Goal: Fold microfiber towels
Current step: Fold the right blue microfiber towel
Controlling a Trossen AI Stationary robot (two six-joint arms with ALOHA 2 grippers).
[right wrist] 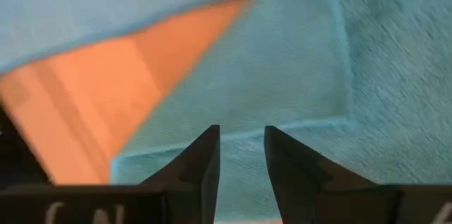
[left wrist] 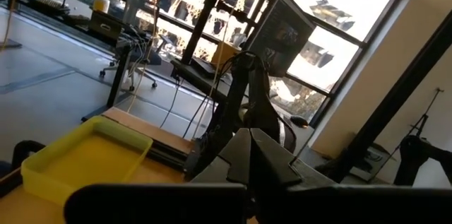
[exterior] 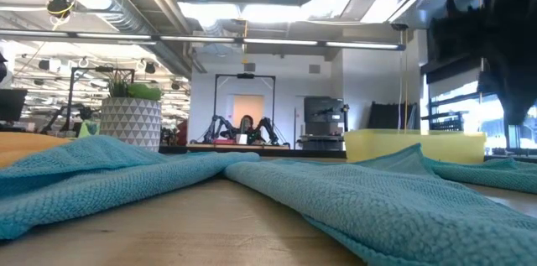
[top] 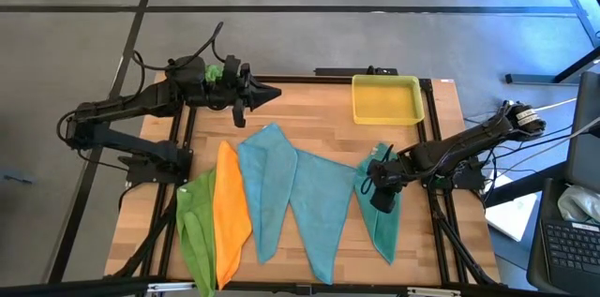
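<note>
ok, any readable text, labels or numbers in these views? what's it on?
None can be read.
Right gripper: pale marks along its body at the right wrist view's lower edge, cut off, unreadable.
Towels, yellow tray, table: no print visible.
Room signs in the low view: too small.

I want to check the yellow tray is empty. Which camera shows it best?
The high view: it looks straight into the yellow tray, showing nothing inside. The low view shows only its side wall; the left wrist view, most of it at a slant; the right wrist view, none.
</note>
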